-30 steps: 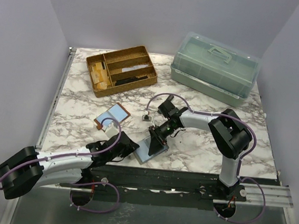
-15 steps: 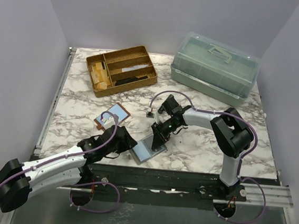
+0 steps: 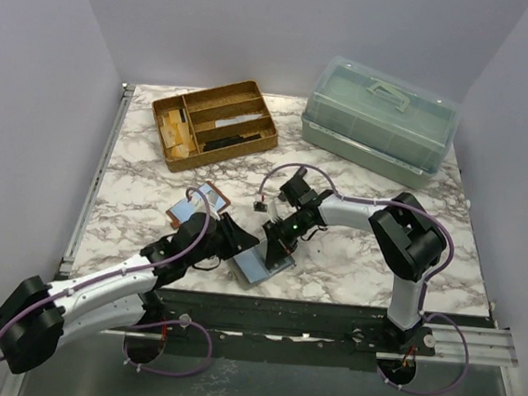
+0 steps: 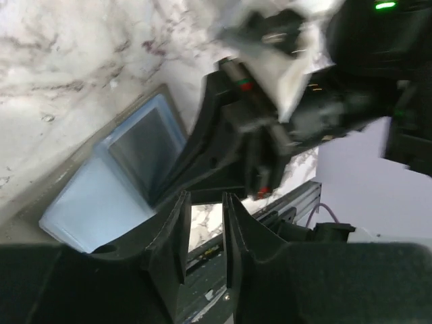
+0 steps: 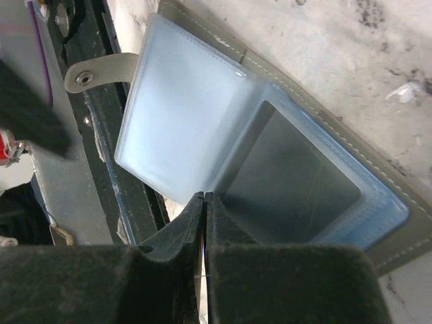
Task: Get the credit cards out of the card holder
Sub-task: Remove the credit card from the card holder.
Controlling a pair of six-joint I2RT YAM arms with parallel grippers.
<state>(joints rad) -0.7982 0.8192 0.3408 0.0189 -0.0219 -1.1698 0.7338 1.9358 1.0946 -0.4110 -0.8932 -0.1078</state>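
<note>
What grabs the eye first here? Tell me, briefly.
The open card holder lies at the near edge of the table, its pale blue sleeves spread, with the right gripper pinched shut on a sleeve's edge. The left gripper hovers close beside it, slightly open. Farther back stand a wooden tray and a green lidded box.

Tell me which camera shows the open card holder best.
Right wrist: the card holder fills the frame, showing blue sleeves, stitched cover and snap tab. Left wrist catches only part of its sleeves. Top external shows it small, partly under the right pincer.
</note>
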